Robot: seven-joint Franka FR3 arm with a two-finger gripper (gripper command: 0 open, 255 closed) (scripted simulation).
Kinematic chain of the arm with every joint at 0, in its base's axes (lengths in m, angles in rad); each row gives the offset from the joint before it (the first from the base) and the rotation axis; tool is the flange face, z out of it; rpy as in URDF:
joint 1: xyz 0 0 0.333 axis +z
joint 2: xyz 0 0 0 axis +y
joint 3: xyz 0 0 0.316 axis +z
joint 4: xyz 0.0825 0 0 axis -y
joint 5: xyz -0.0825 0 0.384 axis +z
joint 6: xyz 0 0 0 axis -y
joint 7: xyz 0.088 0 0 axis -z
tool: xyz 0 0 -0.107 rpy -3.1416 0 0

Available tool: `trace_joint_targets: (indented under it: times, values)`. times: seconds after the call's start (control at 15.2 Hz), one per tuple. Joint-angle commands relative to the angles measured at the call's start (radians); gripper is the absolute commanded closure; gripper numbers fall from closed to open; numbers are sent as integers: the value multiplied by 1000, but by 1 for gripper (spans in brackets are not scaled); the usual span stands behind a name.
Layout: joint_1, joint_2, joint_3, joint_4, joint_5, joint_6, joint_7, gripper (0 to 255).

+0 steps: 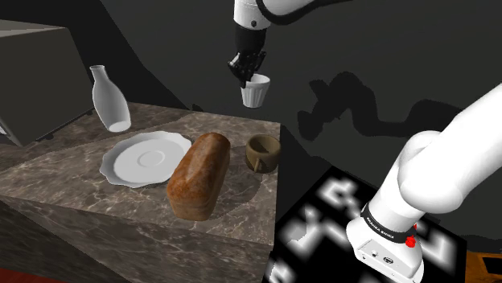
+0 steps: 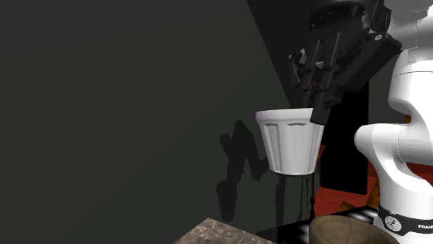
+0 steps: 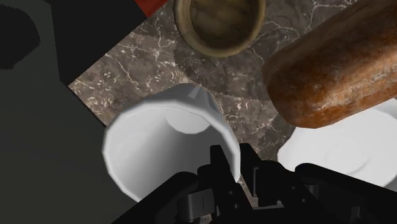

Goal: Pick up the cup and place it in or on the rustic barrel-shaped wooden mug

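White cup (image 1: 256, 94), pinched only at its rim by my closed pincer (image 1: 250, 77), could twist loose before reaching the mug (image 1: 263, 152)

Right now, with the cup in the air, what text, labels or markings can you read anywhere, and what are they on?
"FRAN": white letters on the black arm band, cut off at the second exterior view's right edge.
Shoulder view: white lettering on that same band, too small to read.
Stand: black-and-white block pattern, no letters.
Cup and mug: no text.
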Motion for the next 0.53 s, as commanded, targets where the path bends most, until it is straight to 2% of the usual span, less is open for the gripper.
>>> trace_joint_targets:
  times: [0.0, 0.46]
  values:
    - [15, -52, 16, -35, 12, -20, 22, 255]
    - [76, -240, 73, -145, 70, -108, 98, 255]
